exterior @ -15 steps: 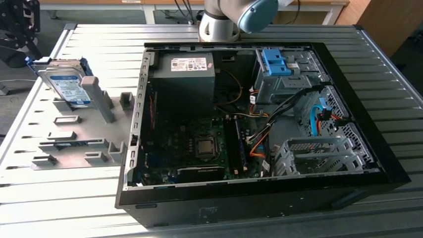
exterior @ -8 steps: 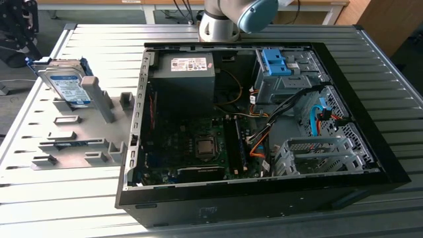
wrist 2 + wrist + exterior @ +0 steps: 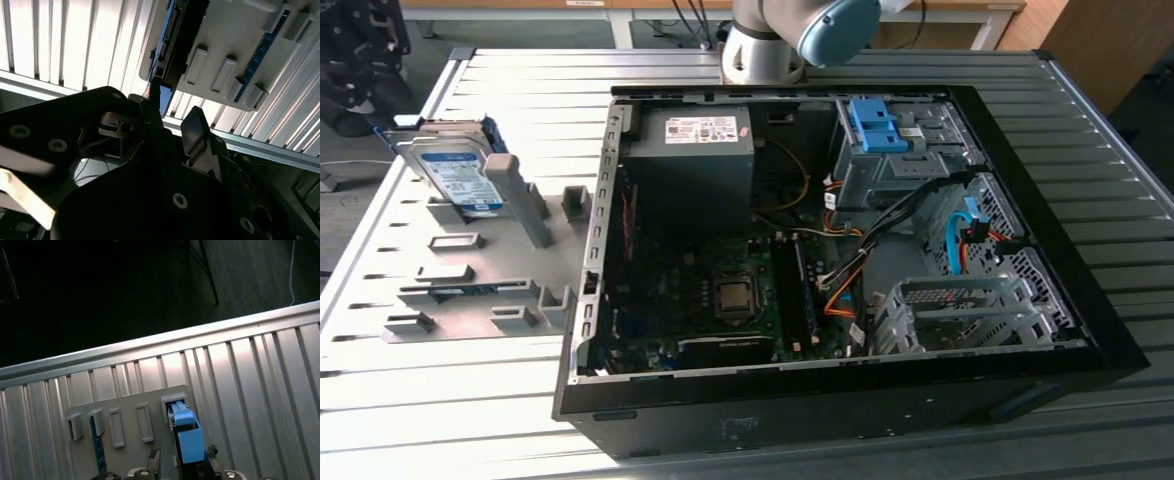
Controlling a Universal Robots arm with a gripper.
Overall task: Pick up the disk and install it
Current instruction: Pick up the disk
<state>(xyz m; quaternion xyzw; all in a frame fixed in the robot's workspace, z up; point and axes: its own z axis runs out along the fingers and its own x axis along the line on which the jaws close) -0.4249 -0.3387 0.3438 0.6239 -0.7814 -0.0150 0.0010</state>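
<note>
Exterior view: the disk point(image 3: 454, 172) stands on edge in a grey holder point(image 3: 507, 265) on the slatted table point(image 3: 1081, 130), at 9–10 o'clock of the open PC case point(image 3: 1107, 340). Second wrist view: gripper point(image 3: 172, 120) jaws spread, nothing btwn them — we see the disk point(image 3: 172, 40) just beyond the tips. First wrist view: the disk's blue edge point(image 3: 186, 437) sits in the holder's point(image 3: 130, 410) corner slot.

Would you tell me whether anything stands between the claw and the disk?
Nothing visible does. In the second wrist view the open claw faces the disk, which stands in its grey holder, with open space between them.
</note>
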